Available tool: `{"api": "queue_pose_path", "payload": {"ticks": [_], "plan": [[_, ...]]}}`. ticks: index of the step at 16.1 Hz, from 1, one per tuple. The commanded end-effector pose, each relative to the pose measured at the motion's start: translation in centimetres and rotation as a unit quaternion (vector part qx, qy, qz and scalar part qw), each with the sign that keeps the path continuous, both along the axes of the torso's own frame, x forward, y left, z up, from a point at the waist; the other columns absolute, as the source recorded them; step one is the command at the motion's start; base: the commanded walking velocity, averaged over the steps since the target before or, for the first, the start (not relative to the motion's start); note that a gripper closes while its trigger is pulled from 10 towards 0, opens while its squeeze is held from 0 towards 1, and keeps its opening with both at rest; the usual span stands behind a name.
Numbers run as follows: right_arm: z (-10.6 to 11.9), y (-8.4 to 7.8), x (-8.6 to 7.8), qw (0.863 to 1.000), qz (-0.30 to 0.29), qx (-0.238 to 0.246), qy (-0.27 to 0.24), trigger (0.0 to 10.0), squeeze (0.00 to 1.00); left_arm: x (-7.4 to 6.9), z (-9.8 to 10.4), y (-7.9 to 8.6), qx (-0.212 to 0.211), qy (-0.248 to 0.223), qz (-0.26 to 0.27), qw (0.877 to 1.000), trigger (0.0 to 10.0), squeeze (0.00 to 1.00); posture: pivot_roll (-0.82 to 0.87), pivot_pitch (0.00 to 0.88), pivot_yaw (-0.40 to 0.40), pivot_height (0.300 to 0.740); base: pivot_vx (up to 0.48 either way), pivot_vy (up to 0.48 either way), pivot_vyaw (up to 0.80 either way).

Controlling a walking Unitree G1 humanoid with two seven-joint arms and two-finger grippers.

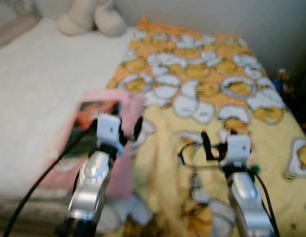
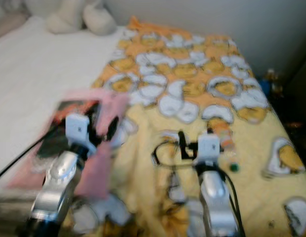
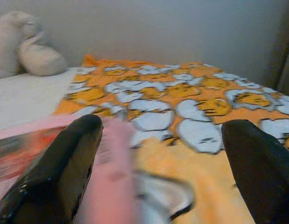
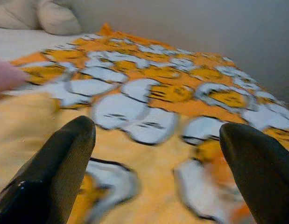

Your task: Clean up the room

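Observation:
A yellow and orange blanket point(image 1: 202, 74) printed with white egg figures covers the right half of the bed. Along its left edge lies a pink cloth point(image 1: 124, 170) with a flat orange and dark packet point(image 1: 96, 111) on it. My left gripper point(image 1: 115, 119) hovers over the pink cloth and the packet, open, with nothing between its fingers point(image 3: 65, 158). My right gripper point(image 1: 219, 139) is above the rumpled yellow part of the blanket, also open and empty, its fingers point(image 4: 60, 158) wide apart. The picture is blurred.
A bare white sheet point(image 1: 39, 84) covers the left half of the bed. A cream plush toy point(image 1: 88, 17) sits at the head by the wall. A small orange object point(image 2: 223, 132) lies on the blanket near my right gripper. Dark clutter point(image 1: 284, 81) stands beyond the bed's right edge.

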State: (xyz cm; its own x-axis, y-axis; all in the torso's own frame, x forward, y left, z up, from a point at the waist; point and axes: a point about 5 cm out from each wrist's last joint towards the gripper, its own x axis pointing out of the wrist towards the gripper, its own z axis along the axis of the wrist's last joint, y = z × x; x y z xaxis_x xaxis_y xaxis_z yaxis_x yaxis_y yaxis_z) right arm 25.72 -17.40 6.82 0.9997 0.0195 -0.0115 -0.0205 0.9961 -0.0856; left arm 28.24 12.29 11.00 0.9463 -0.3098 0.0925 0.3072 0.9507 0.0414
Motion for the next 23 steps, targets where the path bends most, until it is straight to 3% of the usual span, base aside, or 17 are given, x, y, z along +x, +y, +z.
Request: {"api": "queue_pose_path", "payload": {"ticks": [1, 5, 8, 10, 12, 13, 16, 19, 21, 23], "plan": [[0.2, -1.1, -0.2, 1.000, -0.017, -0.008, -0.005, 10.0, 0.00, 0.0, 0.6, -1.2, -0.001, -0.015, -0.024, 1.000, 10.0, 0.00, -0.05, 0.000, -0.007, 0.740, 0.311, -0.360, 0.00], [-0.2, -1.6, -0.1, 0.999, -0.052, 0.010, 0.009, 10.0, 0.00, 0.0, 0.9, -1.5, 0.009, -0.022, -0.033, 0.999, 10.0, 0.00, -0.05, 0.000, 0.001, 0.740, 0.305, -0.367, 0.00], [-0.6, -2.1, 2.1, 0.996, -0.080, 0.013, 0.043, 10.0, 0.00, 1.3, 1.6, -0.3, 0.030, -0.012, -0.028, 0.999, 10.0, 0.00, -0.03, 0.000, 0.010, 0.740, 0.000, 0.000, 0.00], [-1.9, -3.9, 4.5, 0.983, -0.142, 0.037, 0.115, 10.0, 0.00, 2.5, 4.3, 0.8, 0.052, -0.035, -0.071, 0.995, 10.0, 0.00, 0.01, 0.000, 0.034, 0.740, 0.000, 0.000, 0.00], [-2.1, -3.9, 4.7, 0.982, -0.140, 0.031, 0.122, 10.0, 0.00, 2.5, 4.8, 1.1, 0.060, -0.041, -0.077, 0.994, 10.0, 0.00, 0.03, 0.000, 0.050, 0.740, 0.000, 0.000, 0.00], [-2.9, -3.3, 5.2, 0.980, -0.129, 0.025, 0.150, 10.0, 0.00, 2.6, 5.5, 1.9, 0.079, -0.048, -0.074, 0.993, 10.0, 0.00, 0.05, 0.028, 0.067, 0.740, 0.000, 0.000, 0.00], [-3.8, -2.6, 5.7, 0.976, -0.119, 0.021, 0.182, 10.0, 0.00, 1.6, 5.9, 2.2, 0.092, -0.050, -0.074, 0.992, 10.0, 0.00, 0.10, 0.087, 0.092, 0.740, 0.000, 0.000, 0.00], [-3.1, -2.9, 6.7, 0.975, -0.134, 0.008, 0.177, 10.0, 0.00, -0.6, 6.1, 1.1, 0.123, -0.055, -0.146, 0.980, 10.0, 0.00, 0.13, 0.141, 0.103, 0.740, 0.000, 0.000, 0.00], [-2.8, -3.0, 7.2, 0.974, -0.129, 0.003, 0.186, 10.0, 0.00, -1.7, 6.0, 1.4, 0.132, -0.044, -0.153, 0.978, 10.0, 0.00, 0.14, 0.178, 0.105, 0.740, 0.000, 0.000, 0.00], [-3.1, -2.9, 7.2, 0.970, -0.128, 0.029, 0.202, 0.0, 0.00, -2.3, 5.7, 1.6, 0.136, -0.035, -0.153, 0.978, 10.0, 0.00, 0.15, 0.195, 0.099, 0.740, 0.000, 0.000, 0.00]]}}
